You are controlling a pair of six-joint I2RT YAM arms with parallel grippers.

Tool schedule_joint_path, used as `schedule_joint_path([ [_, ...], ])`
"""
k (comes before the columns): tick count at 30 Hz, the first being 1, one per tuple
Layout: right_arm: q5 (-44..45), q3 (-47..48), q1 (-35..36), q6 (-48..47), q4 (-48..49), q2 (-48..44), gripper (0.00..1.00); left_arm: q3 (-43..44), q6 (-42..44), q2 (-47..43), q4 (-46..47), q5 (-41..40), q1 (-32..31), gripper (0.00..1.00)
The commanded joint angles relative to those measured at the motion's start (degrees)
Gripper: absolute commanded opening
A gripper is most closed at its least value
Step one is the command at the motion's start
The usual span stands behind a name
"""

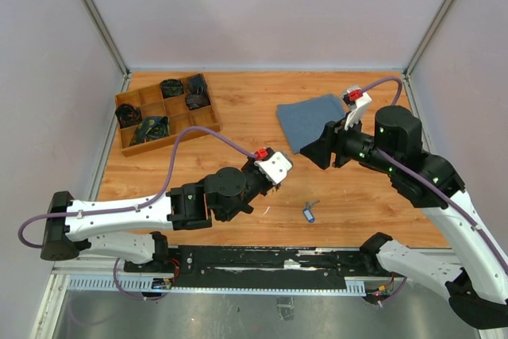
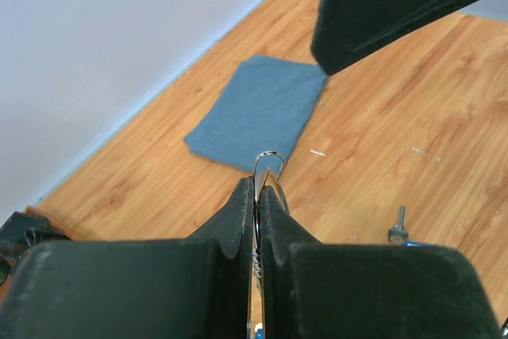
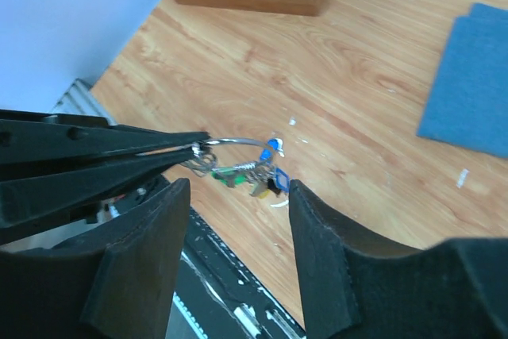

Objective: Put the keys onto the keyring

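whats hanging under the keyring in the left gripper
A small bunch of keys, green and blue heads showing, hangs under the keyring. The ring's clamped end is hidden between the fingers of the left gripper.

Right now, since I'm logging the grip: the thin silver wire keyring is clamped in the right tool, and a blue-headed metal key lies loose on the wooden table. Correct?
Wrong arm: the thin silver wire keyring is clamped in the left tool, as the right wrist view shows; the right tool is open. The blue-headed metal key does lie loose on the wooden table.
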Motion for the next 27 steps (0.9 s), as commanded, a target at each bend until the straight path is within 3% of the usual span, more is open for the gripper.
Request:
schedule_joint_path([
  [1,12.1,-3.8,-0.5,-0.8,-3.8,-0.3,0.56,-0.1,-1.2,1.0,-0.1,-3.5,0.3,0.00],
  [7,19.6,-8.1,-0.6,-0.1,-7.8,0.9,0.63,-1.8,-2.1,0.4,-1.5,-5.1,0.3,0.00],
  [13,17.5,-13.1,-0.6,-2.0,-9.1,5.1,0.62,-2.5,-3.5,-0.2,-3.2,-4.9,1.4,0.00],
  [20,13.0,-19.0,0.1,-1.4,-12.2,11.8,0.48,-3.4,-6.4,-2.3,-5.6,-3.3,6.6,0.00],
  [27,17.8,-23.7,9.1,7.0,-7.6,18.2,0.44,-5.3,-8.3,-6.8,-8.1,-1.5,12.1,0.01],
])
